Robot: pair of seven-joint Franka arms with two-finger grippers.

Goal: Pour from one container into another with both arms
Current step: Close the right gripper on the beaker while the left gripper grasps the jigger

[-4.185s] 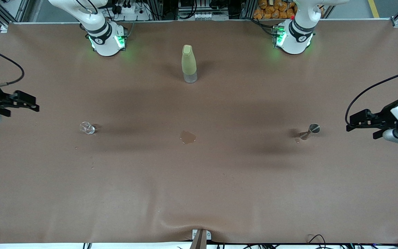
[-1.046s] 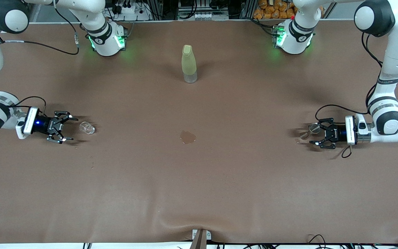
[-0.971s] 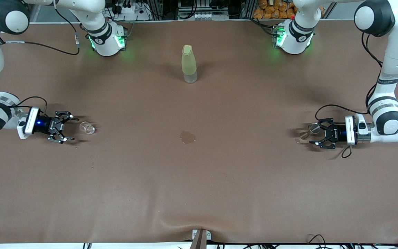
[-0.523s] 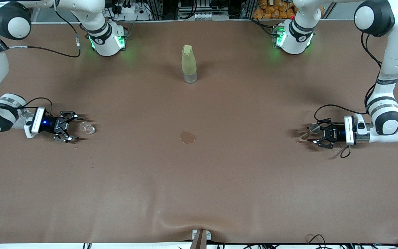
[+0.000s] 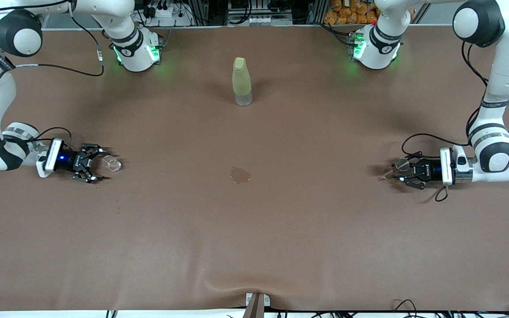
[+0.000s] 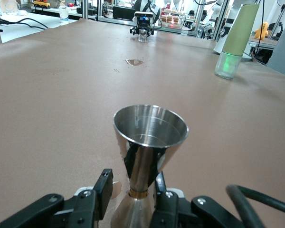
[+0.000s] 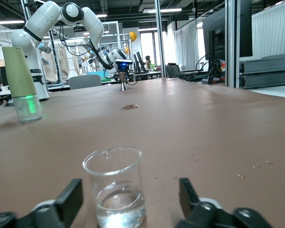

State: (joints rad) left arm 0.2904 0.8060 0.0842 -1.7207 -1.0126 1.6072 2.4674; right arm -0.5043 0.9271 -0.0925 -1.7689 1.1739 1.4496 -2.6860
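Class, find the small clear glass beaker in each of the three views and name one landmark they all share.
Front view: glass beaker toward the right arm's end of the table, just ahead of the right claw.
Left wrist view: tiny, beneath the distant right claw.
Right wrist view: close up.
Shared landmark: green bottle.

Brown table (image 5: 254, 238); on it bottle (image 5: 241, 82), beaker (image 5: 112, 164), jigger (image 5: 396, 167), puddle (image 5: 240, 175).

On the brown counter (image 5: 254, 238) a green bottle (image 5: 241, 81) stands upright between the arm bases. A small puddle (image 5: 240, 175) lies nearer the camera. The right gripper (image 5: 95, 164) lies low, jaws spread beside a glass (image 5: 112, 164); the left gripper (image 5: 401, 172) lies low at a metal jigger (image 5: 396, 167).
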